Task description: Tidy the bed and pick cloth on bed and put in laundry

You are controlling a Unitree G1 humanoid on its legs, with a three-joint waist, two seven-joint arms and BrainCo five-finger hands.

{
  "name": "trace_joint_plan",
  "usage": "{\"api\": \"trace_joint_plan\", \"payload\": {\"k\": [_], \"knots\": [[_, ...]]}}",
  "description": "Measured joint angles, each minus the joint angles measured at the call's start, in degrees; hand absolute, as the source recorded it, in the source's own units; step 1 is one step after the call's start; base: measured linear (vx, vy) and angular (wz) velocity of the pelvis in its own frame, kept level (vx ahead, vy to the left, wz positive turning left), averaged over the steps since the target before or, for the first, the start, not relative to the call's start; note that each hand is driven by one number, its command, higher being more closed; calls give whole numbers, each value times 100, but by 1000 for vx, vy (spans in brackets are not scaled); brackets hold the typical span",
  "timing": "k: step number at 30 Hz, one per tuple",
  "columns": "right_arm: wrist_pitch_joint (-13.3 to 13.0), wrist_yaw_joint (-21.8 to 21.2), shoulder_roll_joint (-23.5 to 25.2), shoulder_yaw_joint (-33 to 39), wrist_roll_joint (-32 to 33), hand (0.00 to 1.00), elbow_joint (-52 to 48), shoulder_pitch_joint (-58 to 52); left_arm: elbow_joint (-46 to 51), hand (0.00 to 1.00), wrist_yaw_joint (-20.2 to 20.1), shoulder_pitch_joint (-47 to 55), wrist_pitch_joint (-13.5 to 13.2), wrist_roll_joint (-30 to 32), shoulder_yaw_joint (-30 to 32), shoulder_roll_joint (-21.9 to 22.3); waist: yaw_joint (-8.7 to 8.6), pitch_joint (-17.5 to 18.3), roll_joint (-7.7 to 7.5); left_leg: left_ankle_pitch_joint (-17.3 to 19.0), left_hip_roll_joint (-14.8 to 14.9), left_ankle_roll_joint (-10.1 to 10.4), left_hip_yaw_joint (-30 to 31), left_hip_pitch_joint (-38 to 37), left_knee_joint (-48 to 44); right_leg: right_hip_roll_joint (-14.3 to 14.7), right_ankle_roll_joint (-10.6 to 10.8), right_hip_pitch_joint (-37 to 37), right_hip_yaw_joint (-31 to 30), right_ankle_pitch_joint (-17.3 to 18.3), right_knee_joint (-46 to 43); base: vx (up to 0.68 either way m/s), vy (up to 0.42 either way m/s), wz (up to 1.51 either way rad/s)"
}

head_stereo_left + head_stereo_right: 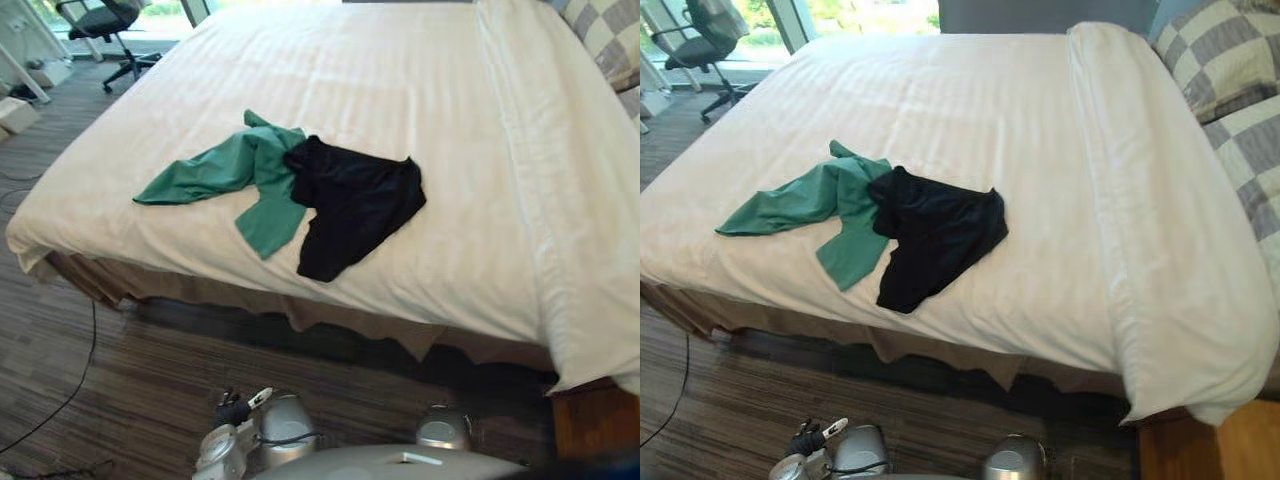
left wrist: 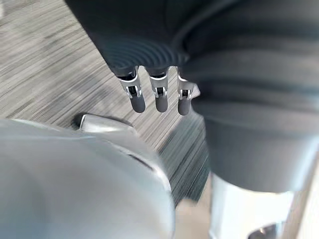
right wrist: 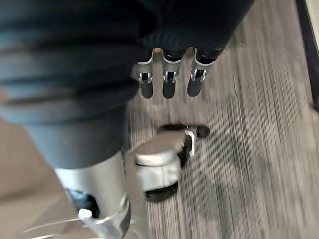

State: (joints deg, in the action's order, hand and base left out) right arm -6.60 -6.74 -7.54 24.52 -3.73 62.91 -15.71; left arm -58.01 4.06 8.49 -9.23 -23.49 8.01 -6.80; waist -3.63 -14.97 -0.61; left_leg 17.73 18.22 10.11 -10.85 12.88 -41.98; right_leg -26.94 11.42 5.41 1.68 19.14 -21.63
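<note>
- Your left hand [image 2: 157,94] and right hand [image 3: 169,82] hang low over the floor [image 2: 50,59]. Their fingers are straight and loose, and they hold nothing.
- The green cloth [image 1: 240,170] and the black cloth [image 1: 355,200] lie touching, near the close edge of the bed [image 1: 330,310]. The black one lies partly over the green.
- Step close first. Take the black one on top, and grab a thick bunch, not the white cover [image 1: 380,80].
- I see no words on the clothes.

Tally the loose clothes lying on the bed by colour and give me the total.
Green garment: 1
Black garment: 1
Total: 2
</note>
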Motion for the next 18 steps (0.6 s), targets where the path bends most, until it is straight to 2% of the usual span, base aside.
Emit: {"api": "trace_joint_plan", "payload": {"k": [1, 2, 3, 4, 5, 6, 7, 8, 9, 10, 11, 12, 13, 14, 15, 18], "knots": [[-68, 23, 272, 3, -103, 0, 60, 48, -99, 0, -74, -17, 33, 0, 0, -68, 5, 57, -107, 280, -186, -106, -142, 98, -208, -165, -246, -54, -221, -630, 113, 161, 833, -2], [-69, 142, 445, 33, -118, 0, 101, 104, -186, 0, -125, -81, 41, 60, -4, -86, 26, 48, -116, 373, -241, -170, -288, -3, -206, -214, -620, -204, -235, -1165, 13, 139, 684, -14], [-69, 172, 480, 11, -124, 0, 155, 128, -186, 0, -127, -67, 45, 87, -8, -74, 62, 47, -103, 399, -251, -254, -409, -105, -133, -227, -1039, -331, -164, -1518, -77, 121, 631, -44], [-110, 165, 505, -254, -112, 0, 233, 162, -170, 0, -210, -8, 70, 106, -9, -70, 154, 43, -29, 345, -280, -444, -644, -338, 146, -237, -1610, -566, 173, -1916, -371, 102, 452, -46], [-171, 164, 546, -515, -112, 0, 238, 191, -172, 0, -305, 15, 147, 15, -12, -109, 125, 74, -72, 269, -309, -542, -782, -533, 451, -79, -1315, -724, 424, -1716, -720, 132, 494, -38], [-227, 176, 561, -685, -106, 0, 263, 191, -169, 0, -417, 5, 245, -115, -17, -148, 111, 108, -127, 116, -414, -589, -862, -736, 881, 225, -927, -816, 592, -1428, -905, 144, 374, -11], [-312, 210, 546, -825, -99, 0, 287, 233, -164, 0, -525, -62, 325, -216, -61, -166, 106, 118, -143, -165, -545, -646, -936, -972, 1555, 759, -619, -905, 749, -1095, -885, 169, 385, 5], [-368, 252, 507, -940, -80, 0, 275, 265, -116, 0, -639, -144, 381, -180, -137, -166, 77, 126, -154, -522, -737, -733, -1007, -1132, 2263, 1294, -532, -1023, 938, -899, -704, 143, 266, 19], [-381, 271, 490, -956, -66, 0, 258, 298, -61, 0, -679, -184, 423, -145, -154, -142, 61, 128, -157, -697, -845, -783, -1059, -1207, 2596, 1512, -514, -1102, 1016, -858, -572, 158, 227, 33], [-379, 302, 440, -1019, -15, 0, 227, 422, 53, 0, -746, -259, 530, 49, -187, -78, 19, 128, -155, -977, -1071, -853, -1082, -1229, 3073, 1912, -524, -1272, 1083, -846, -202, 181, 175, 31], [-379, 278, 344, -1199, 9, 0, 222, 504, 49, 0, -789, -395, 679, 307, -253, -23, 14, 125, -144, -1119, -1241, -919, -1086, -1191, 3324, 2191, -658, -1285, 1113, -866, 495, 176, 157, 20], [-375, 240, 275, -1272, 9, 0, 232, 516, 44, 0, -797, -460, 775, 422, -302, -21, 20, 130, -153, -1139, -1290, -938, -1086, -1179, 3385, 2250, -932, -1178, 1120, -1007, 851, 171, 140, 0], [-367, 149, 149, -1440, 35, 0, 282, 551, 52, 0, -804, -562, 907, 603, -346, 44, 37, 86, -35, -1207, -1302, -928, -1099, -1177, 3481, 2337, -956, -949, 1034, -1302, 1381, 145, 122, -17], [-367, 84, 83, -1531, 151, 0, 283, 577, 52, 0, -815, -579, 959, 737, -387, 92, 42, 96, -26, -1315, -1340, -910, -1102, -1203, 3568, 2345, -927, -870, 955, -1440, 1620, 142, 103, -22], [-367, 82, 85, -1573, 217, 0, 282, 578, 47, 0, -820, -588, 984, 777, -407, 93, 26, 99, -30, -1349, -1353, -890, -1118, -1228, 3614, 2341, -919, -860, 932, -1459, 1661, 132, 52, -24], [-367, 41, 102, -1703, 339, 0, 268, 577, 53, 0, -783, -702, 917, 1522, -586, 135, 17, 97, -27, -1505, -1410, -843, -1346, -1392, 3849, 2318, -949, -829, 857, -1506, 1711, 87, 16, -17]]}}
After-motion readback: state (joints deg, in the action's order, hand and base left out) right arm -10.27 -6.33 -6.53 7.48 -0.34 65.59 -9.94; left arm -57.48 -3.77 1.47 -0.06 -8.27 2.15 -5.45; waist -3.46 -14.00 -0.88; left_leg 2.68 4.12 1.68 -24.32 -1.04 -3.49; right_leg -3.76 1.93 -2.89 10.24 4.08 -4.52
